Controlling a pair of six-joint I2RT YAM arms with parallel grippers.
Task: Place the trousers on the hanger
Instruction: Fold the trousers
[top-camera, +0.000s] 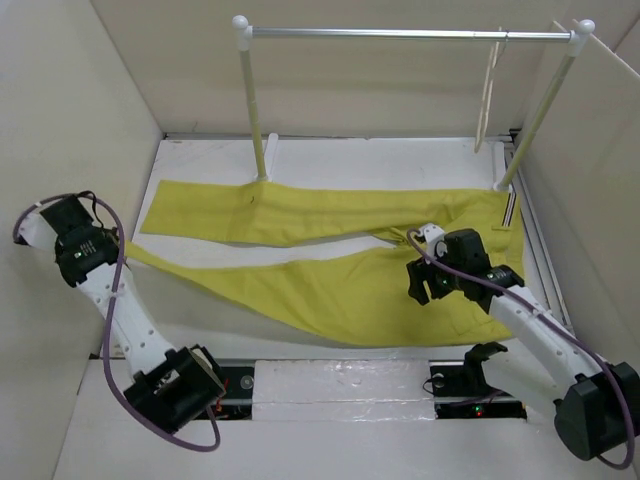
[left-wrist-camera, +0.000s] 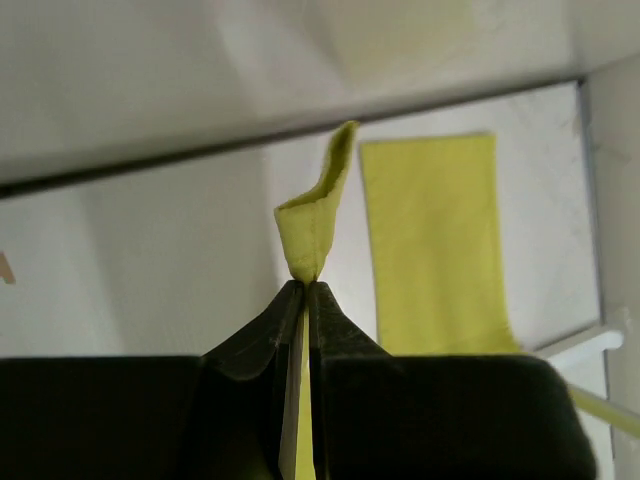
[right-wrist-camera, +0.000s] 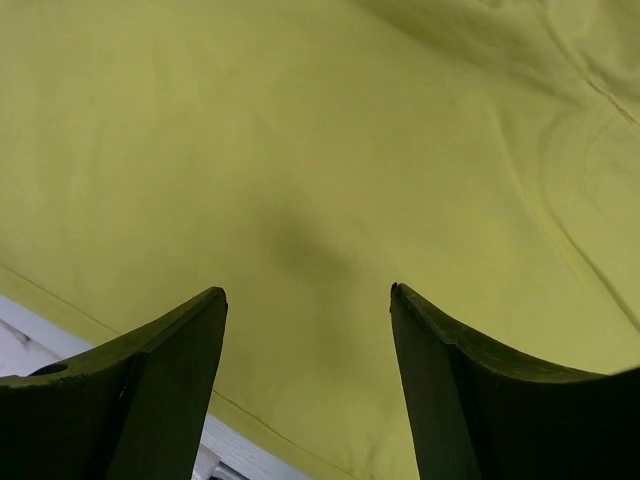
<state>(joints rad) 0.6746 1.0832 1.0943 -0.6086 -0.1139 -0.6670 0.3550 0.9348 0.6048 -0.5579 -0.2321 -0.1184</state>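
Note:
The mustard-yellow trousers (top-camera: 330, 285) lie spread flat on the white table, legs pointing left and the striped waistband (top-camera: 510, 210) at the right. My left gripper (top-camera: 118, 248) is at the near leg's end, shut on its cuff. In the left wrist view the folded cuff (left-wrist-camera: 315, 215) sticks up from the closed left gripper (left-wrist-camera: 305, 287), and the far leg (left-wrist-camera: 435, 250) lies flat beyond. My right gripper (top-camera: 413, 283) hovers open over the seat area; its wrist view shows the trousers (right-wrist-camera: 300, 150) under the right gripper (right-wrist-camera: 308, 292), nothing between the fingers. The cream hanger (top-camera: 487, 95) hangs from the rail at the right.
A silver rail (top-camera: 400, 33) on two white posts stands across the back of the table (top-camera: 200, 310). Beige walls close in the left, back and right sides. A white strip of table (right-wrist-camera: 20, 340) shows past the cloth's near edge.

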